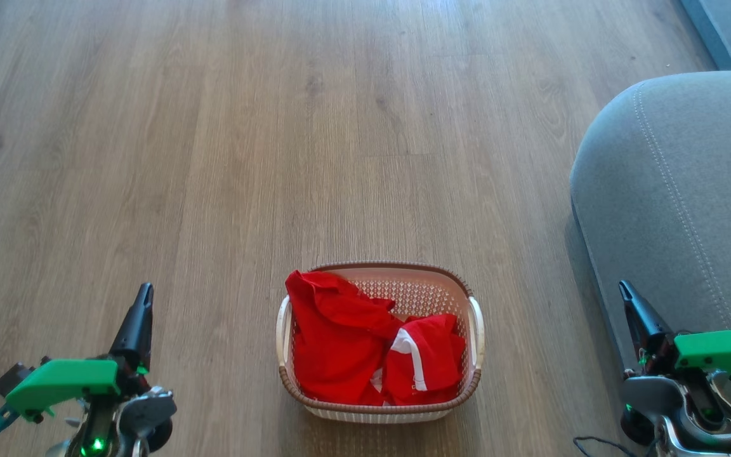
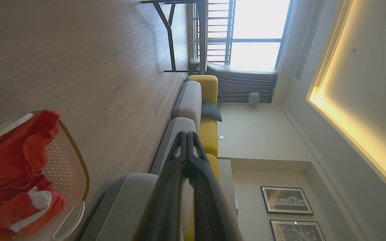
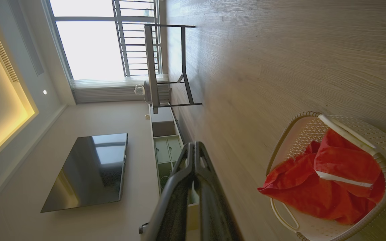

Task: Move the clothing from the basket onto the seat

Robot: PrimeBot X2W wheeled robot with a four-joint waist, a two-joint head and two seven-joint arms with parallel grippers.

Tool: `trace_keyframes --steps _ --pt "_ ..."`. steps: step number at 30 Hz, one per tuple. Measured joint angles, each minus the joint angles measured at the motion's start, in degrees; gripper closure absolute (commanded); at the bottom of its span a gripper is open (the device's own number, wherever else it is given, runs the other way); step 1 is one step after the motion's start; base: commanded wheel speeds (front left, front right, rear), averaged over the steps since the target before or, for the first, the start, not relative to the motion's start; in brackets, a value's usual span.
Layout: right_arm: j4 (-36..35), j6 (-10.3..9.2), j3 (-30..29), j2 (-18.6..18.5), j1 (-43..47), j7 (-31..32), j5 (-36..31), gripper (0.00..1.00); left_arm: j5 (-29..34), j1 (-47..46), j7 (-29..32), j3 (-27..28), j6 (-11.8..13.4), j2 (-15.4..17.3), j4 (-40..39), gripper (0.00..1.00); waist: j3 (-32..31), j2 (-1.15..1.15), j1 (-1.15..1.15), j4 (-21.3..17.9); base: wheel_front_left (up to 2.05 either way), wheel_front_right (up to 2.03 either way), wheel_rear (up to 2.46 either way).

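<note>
The cream basket [image 1: 403,285] with a brown rim stands on the wood floor at the bottom centre of the head view, holding red clothing [image 1: 340,336], one piece with a white stripe. At the right edge rises the grey seat [image 1: 683,190] with pale stitching. My left gripper [image 1: 144,291] is at the lower left, shut and empty, well left of the basket. My right gripper [image 1: 624,287] is shut and empty at the lower right, beside the seat's front. The left wrist view shows the basket [image 2: 79,174], clothing [image 2: 8,160] and seat [image 2: 126,194]; the right wrist view shows the basket [image 3: 385,150] and clothing [image 3: 313,190].
Bare wood floor [image 1: 276,127] stretches ahead of the basket. A dark-framed table [image 3: 166,67] stands by the bright window. A wall-hung television [image 3: 89,170] and low cabinet [image 3: 166,147] line one wall; a grey and yellow sofa [image 2: 196,100] runs along the other.
</note>
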Motion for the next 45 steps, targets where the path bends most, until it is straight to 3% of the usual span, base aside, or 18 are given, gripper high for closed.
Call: trace_keyframes --steps 27,28,34,45 --pt "0.00 0.00 0.00 0.00 0.00 0.00 0.00 1.00 0.00 0.00 0.00 0.00 0.00 0.00 0.00 1.00 0.00 0.00 0.00 0.00 0.00 0.00 0.00" --pt "0.40 0.00 0.04 0.02 0.00 -0.01 -0.03 0.00 0.00 0.09 -0.03 -0.05 0.03 -0.01 0.37 0.00 0.00 0.00 0.00 0.00 0.00 0.00 0.00" --pt "5.09 0.00 0.40 0.58 2.69 -0.01 -0.03 0.00 0.00 4.21 -0.10 -0.23 0.07 -0.23 5.19 0.00 0.04 0.00 0.00 -0.01 0.00 0.00 0.00" --pt "5.32 0.00 1.98 0.53 1.61 -1.07 -1.20 0.00 1.13 2.21 -1.64 -0.83 0.07 -0.21 5.68 0.00 0.24 0.00 0.00 -0.02 0.00 0.00 0.00"
